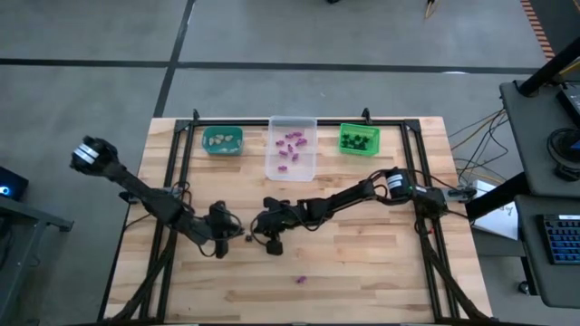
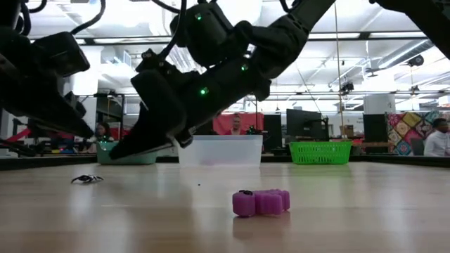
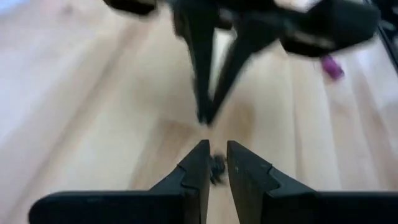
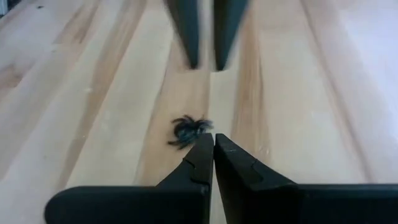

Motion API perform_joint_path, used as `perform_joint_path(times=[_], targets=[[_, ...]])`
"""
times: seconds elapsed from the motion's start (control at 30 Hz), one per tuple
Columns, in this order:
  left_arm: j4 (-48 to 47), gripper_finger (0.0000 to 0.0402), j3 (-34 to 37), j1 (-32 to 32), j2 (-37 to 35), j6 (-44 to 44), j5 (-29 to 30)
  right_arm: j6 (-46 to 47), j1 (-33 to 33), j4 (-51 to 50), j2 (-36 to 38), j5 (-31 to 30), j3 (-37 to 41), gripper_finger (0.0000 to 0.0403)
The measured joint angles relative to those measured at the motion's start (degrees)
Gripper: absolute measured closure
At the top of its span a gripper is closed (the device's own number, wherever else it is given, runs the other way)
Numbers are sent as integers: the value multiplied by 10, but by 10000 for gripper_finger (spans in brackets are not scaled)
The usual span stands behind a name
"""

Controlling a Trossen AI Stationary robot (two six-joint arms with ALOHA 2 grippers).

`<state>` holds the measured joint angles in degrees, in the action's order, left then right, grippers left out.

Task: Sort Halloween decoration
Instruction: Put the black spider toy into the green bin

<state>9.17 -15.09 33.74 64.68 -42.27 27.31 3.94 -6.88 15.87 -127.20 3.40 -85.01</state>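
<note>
**Two grippers crowd one black spider**

High view: both grippers meet near the middle of the table (image 1: 381, 272), the left gripper (image 1: 223, 243) and the right gripper (image 1: 269, 237) pointing at each other with a black spider (image 1: 248, 238) between them. A purple trinket (image 1: 301, 280) lies alone, nearer the table's front edge than the spider. The teal bin (image 1: 222, 139), clear bin (image 1: 291, 148) and green bin (image 1: 359, 139) stand along the far edge, already holding pieces.

Low view: the spider (image 2: 87, 179) rests flat on the wood, untouched; the purple trinket (image 2: 261, 202) sits close to the camera.

Left wrist view: the left fingers (image 3: 198, 167) stand slightly parted with the spider (image 3: 217, 165) between their tips; whether they pinch it is unclear.

Right wrist view: the right gripper (image 4: 213, 142) is clenched and empty, its tips just beside the spider (image 4: 188, 130). A nudge could flick the spider away, or the arms could collide.
</note>
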Motion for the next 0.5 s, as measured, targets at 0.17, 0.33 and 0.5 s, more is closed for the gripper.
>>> perform_joint_path(times=[0.17,0.33,0.5], targets=[[-95,364,-1,1,-17,-50,-82,1,-1,-30,10,-1,0,394],[-95,364,0,1,20,-63,-75,7,-8,-28,7,-2,0,394],[-30,364,0,1,84,-50,-67,12,-11,-14,2,-4,0,394]])
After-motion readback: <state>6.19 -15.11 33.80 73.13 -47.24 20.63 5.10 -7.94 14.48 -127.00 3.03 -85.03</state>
